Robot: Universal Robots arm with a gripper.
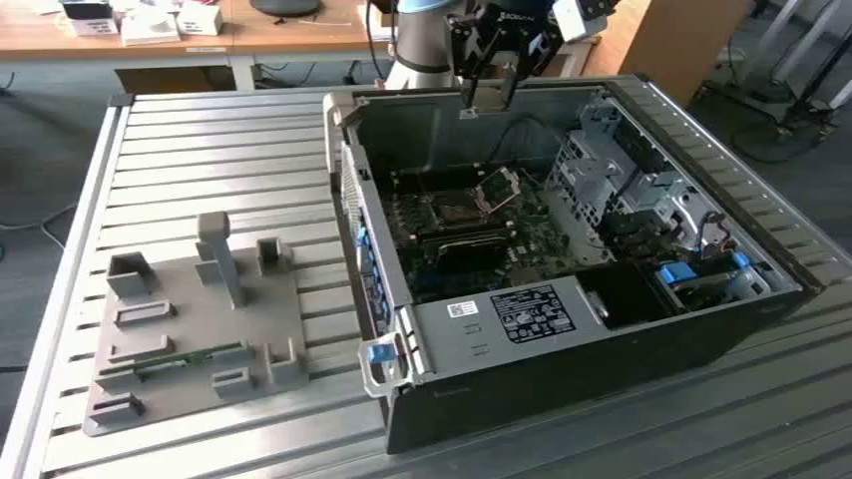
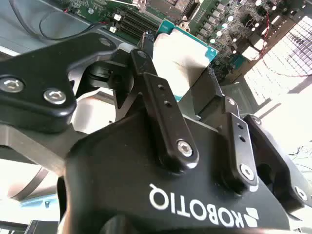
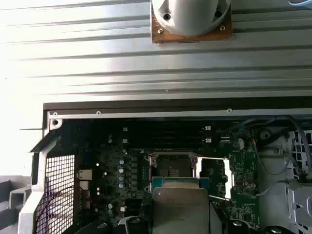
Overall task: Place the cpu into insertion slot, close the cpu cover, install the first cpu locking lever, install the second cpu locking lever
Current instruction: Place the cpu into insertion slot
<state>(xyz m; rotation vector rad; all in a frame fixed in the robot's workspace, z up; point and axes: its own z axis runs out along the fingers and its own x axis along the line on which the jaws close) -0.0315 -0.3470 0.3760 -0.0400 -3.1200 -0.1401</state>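
Note:
My gripper (image 1: 488, 100) hangs above the far wall of the open computer case (image 1: 560, 399), shut on the cpu (image 2: 185, 58). The chip is flat, with a silver top and a teal edge, and is clamped between the two black fingers (image 2: 163, 107). In the first wrist view the cpu (image 3: 180, 207) sits in front of the board. Below it on the green board lies the insertion slot (image 3: 173, 165), a dark square in a metal frame (image 1: 446, 210). The cpu cover (image 3: 215, 178) is swung open beside the slot and stands tilted up (image 1: 497, 190). I cannot make out the locking levers.
The case lies on a slatted metal table (image 1: 213, 150). Inside are a drive cage (image 1: 600, 170), cables and a labelled box (image 1: 533, 314). Long black memory slots (image 3: 165, 139) run beside the socket. A grey fixture plate (image 1: 200, 329) with holders lies at the exterior view's left.

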